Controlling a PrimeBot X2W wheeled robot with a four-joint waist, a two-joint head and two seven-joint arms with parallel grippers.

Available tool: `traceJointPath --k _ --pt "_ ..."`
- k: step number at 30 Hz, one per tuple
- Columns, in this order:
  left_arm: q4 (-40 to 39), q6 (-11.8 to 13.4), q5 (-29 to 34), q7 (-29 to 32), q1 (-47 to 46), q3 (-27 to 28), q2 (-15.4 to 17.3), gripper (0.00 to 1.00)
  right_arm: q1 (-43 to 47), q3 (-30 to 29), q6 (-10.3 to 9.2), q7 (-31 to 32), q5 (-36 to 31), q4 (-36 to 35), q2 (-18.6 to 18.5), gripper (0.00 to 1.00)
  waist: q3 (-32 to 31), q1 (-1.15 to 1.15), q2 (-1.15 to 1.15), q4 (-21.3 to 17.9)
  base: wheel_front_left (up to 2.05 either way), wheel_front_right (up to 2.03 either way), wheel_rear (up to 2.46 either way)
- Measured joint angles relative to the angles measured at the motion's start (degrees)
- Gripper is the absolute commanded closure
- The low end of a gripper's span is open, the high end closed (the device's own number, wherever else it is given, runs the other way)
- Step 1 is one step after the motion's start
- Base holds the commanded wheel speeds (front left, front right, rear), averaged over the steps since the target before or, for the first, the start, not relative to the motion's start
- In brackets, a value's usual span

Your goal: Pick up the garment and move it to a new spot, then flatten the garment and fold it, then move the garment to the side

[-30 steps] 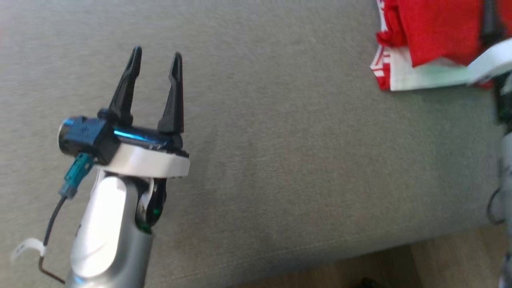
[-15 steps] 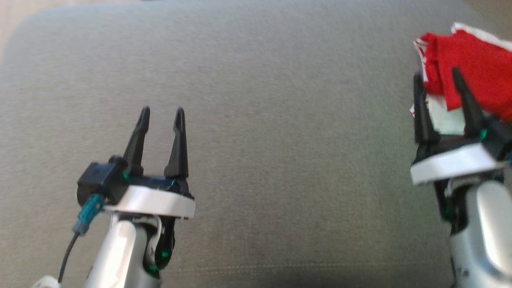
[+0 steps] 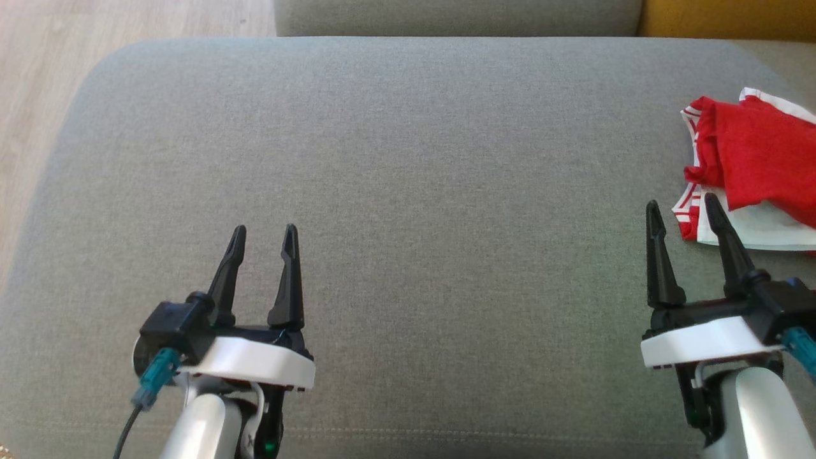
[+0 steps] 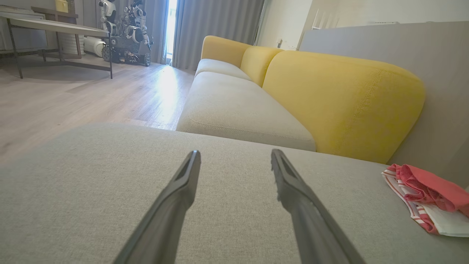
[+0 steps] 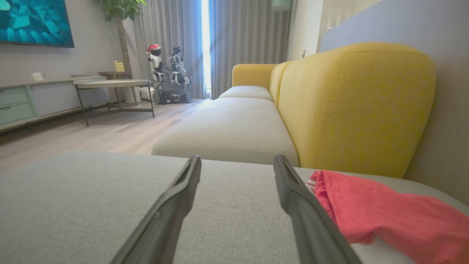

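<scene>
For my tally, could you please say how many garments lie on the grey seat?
1: a red and white garment at the seat's right edge, past the right gripper; more may lie off-frame.

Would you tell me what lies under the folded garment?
The garment rests on the grey cushion; its white, red-striped underlayer peeks out at the edge. Anything else beneath the fabric is covered.

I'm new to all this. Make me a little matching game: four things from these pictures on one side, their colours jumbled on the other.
Things:
1. garment
2. seat cushion
3. backrest
4. floor

Colours:
A. yellow
B. pale wood
C. red and white
D. grey

Pairs: 1-C, 2-D, 3-A, 4-B
</scene>
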Motion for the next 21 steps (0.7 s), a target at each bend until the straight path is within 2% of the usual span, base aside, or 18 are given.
traceJointPath --k 8,13,21 --pt "-0.71 0.32 1.23 0.0 0.02 0.13 0.01 0.0 0.02 -0.22 -0.01 -0.71 -0.78 -0.02 0.88 0.0 -0.25 0.0 0.0 -0.31 0.0 0.0 0.0" --pt "-3.98 1.83 2.07 0.0 -0.03 0.97 0.01 0.0 0.02 -0.38 -0.01 -0.96 -0.78 -0.01 1.07 0.0 0.35 0.0 0.0 -0.39 0.0 0.0 0.0" --pt "-3.05 1.78 2.07 0.0 -0.01 0.79 0.01 0.0 0.02 -0.36 -0.01 -1.22 -0.77 0.1 1.15 0.0 0.68 0.0 0.0 -0.46 0.0 0.0 0.0"
